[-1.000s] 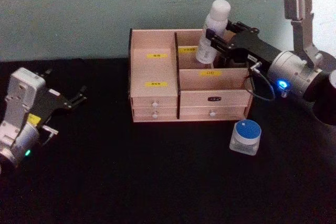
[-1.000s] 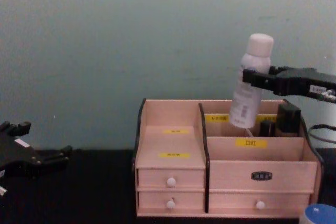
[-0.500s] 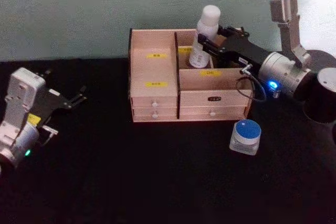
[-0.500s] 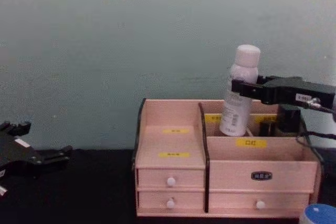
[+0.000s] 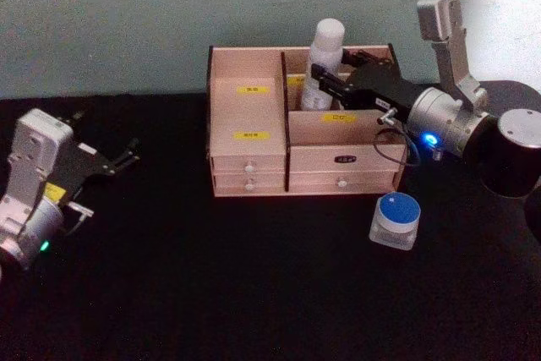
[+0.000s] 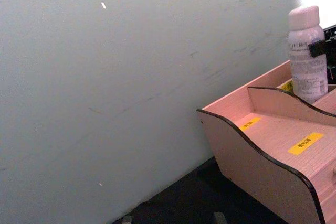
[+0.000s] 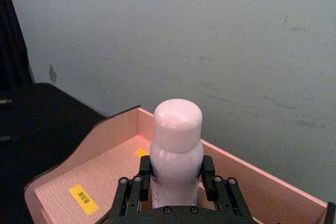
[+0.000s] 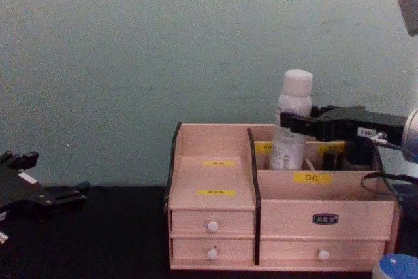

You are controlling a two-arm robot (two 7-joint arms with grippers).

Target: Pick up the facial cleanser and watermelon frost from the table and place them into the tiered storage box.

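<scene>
**Head view: bottle lowered into the box**

The right gripper (image 5: 324,84) pinched the bottle (image 5: 326,50) just under its shoulder; within the last second it had carried it down from a tilt above the box (image 5: 245,112) to upright inside the rear bay down and to the left; whether the base rested there was hidden; release looked due next; the jar (image 5: 396,220) waited on the table (image 5: 254,293), back toward the robot from that gripper; the left gripper (image 5: 127,155) sat spread, well apart.
</scene>
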